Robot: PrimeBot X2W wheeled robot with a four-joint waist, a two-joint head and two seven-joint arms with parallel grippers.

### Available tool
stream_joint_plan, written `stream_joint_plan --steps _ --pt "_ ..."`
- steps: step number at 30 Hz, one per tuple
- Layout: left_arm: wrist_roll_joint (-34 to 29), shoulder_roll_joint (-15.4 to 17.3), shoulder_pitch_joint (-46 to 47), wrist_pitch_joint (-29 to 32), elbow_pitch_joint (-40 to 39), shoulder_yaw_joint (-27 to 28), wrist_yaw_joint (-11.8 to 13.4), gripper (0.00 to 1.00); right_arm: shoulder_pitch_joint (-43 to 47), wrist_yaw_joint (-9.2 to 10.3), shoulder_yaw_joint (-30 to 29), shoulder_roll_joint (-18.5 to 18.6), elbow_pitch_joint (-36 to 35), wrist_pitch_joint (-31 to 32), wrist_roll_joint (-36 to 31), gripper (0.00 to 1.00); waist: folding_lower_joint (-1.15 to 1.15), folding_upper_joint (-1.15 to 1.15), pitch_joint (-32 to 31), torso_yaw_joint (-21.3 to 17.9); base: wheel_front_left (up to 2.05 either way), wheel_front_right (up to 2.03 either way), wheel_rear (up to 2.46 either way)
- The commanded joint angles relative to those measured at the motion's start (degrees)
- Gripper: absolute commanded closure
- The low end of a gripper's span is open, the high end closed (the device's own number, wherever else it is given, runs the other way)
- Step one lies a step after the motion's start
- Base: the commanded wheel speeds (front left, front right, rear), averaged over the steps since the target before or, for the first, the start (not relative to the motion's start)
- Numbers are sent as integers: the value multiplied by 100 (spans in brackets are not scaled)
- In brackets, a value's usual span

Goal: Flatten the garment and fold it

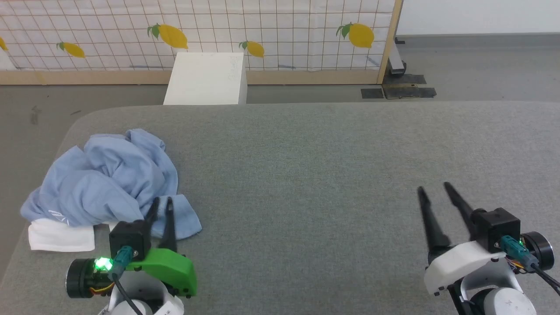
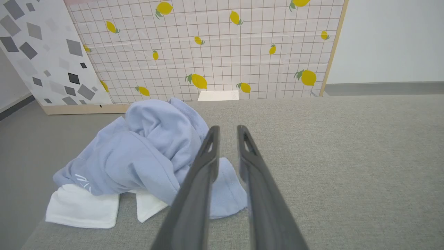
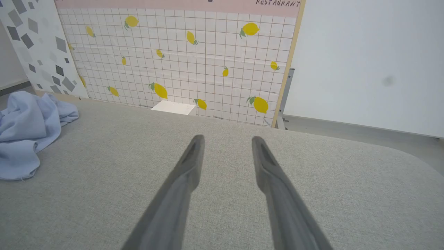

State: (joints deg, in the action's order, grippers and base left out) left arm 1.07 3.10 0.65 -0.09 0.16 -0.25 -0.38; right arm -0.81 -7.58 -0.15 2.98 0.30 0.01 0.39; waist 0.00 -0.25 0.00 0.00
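My left claw (image 1: 162,200) has long dark fingers (image 1: 169,218) on a bright green mount (image 1: 168,267), a green light (image 1: 103,264) beside a teal plug (image 1: 122,256). My right claw (image 1: 433,187) has a white shell (image 1: 459,262) and black block (image 1: 498,227).

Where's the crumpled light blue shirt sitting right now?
In the head view the crumpled light blue shirt lies bunched at the left end of the grey fabric-covered table, just ahead of the left gripper, which reaches over its near corner.
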Motion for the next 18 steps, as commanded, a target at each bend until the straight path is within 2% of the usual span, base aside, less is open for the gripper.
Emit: stream_joint_plan --steps 1,18 --pt "17 0 -13 -28 13 3 -5 0 22 0 -4 0 15 -30 47 0 0 0 0 0 0 0 0" --pt "149 10 -61 -228 132 20 -53 0 142 1 -99 -2 80 -229 260 0 0 4 6 -4 0 0 0"
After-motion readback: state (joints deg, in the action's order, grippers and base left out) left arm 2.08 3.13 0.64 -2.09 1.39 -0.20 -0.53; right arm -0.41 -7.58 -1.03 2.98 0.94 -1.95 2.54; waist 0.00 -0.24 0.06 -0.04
